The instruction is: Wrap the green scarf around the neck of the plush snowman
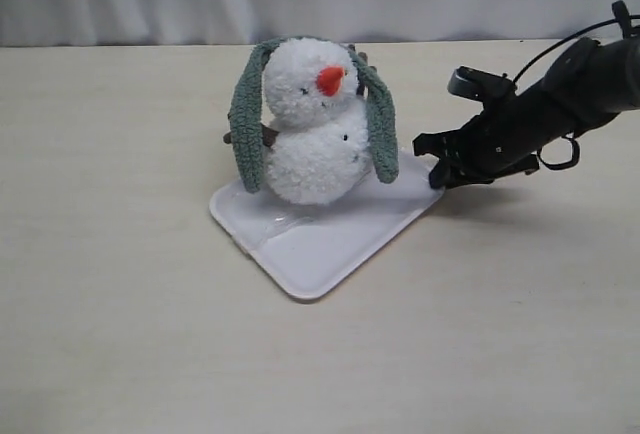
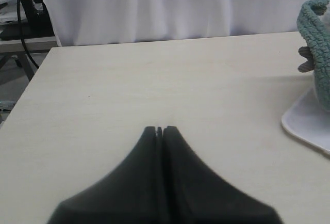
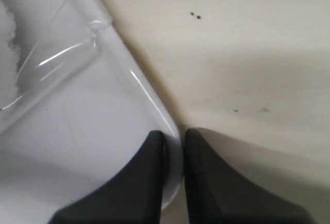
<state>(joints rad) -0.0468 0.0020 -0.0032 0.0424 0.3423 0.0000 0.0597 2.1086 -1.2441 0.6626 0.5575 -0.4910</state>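
The plush snowman sits upright on a white tray near the middle of the pale surface, its orange nose pointing a little toward the right side of the exterior view. The green scarf is a fuzzy grey-green strip that passes behind the top of the head. Its two ends hang down like long ears, one along each side of the body, reaching roughly to the lower ball. The front of the snowman's neck shows bare white fluff, with no scarf across it. A brown twig arm pokes out past the scarf end on the left. The right gripper is low at the tray's right-hand corner. In its wrist view its fingers stand only a narrow slit apart, with the tray's raised rim running between them, so it is pinching that rim. The left gripper is pressed fully together with nothing between its fingertips, over bare surface. It is well apart from the tray, and the scarf's hanging end sits at the edge of its wrist view.
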